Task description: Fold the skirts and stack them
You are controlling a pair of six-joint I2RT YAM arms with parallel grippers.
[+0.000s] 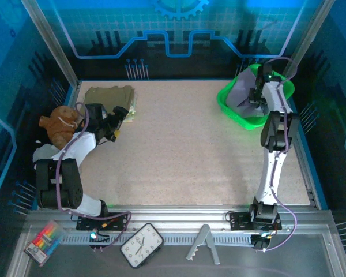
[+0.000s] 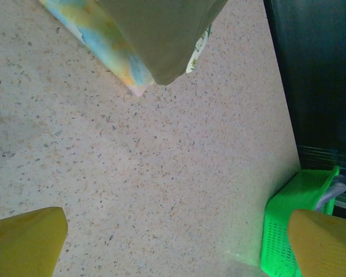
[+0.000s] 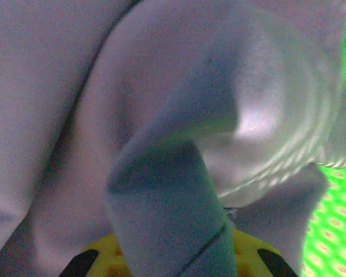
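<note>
An olive skirt (image 1: 108,93) (image 2: 161,34), plain and folded flat, lies on top of a floral skirt (image 1: 131,109) (image 2: 104,40) at the far left of the table (image 1: 184,144). The floral one is pale with yellow and blue blotches, and only its edge peeks out along the olive skirt's right side. A lavender skirt (image 1: 239,95) (image 3: 161,115), plain and crumpled in soft folds, sits in a green basket (image 1: 233,112) at the far right, one raised fold of it pinched in the right gripper (image 3: 173,259).
</note>
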